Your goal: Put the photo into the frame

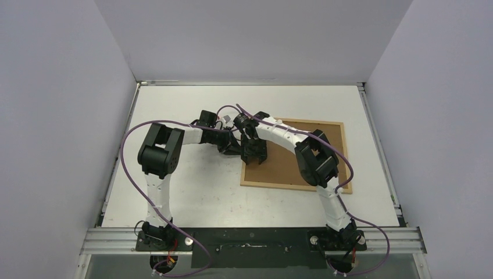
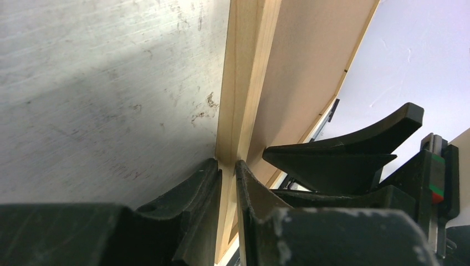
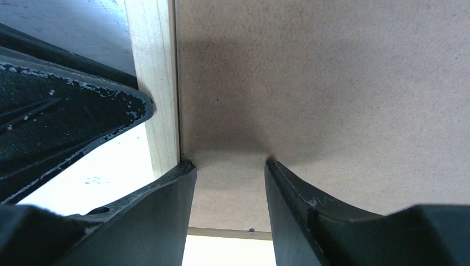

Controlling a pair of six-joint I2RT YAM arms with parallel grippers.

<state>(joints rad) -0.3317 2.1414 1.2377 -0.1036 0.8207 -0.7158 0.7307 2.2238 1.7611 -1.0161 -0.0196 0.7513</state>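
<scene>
At the bottom of the top view the two arm bases sat on a metal rail, with purple cables looping up along both arms. Beyond the rail, a band of bare white table ran to the lower long edge of the frame.

The frame lay flat at right of centre, back side up, with the brown backing board filling it. Its long axis ran left to right, the right end turned slightly toward the bottom of the view. Bare table showed to its left and above it. A narrower strip separated its right short edge from the table's right border.

The left gripper reached in from the left to the frame's left short rail. In its wrist view, the left gripper was pinched narrow on the light wood strip of the frame. The scuffed table lay to the left and the board to the right. One of the right gripper's fingers showed just beside it.

The right gripper stood over the frame's lower left part. In its own view, the right gripper held its jaws partly apart, gripping nothing. Both tips were down on the board, and the left tip touched the rail's inner edge.
</scene>
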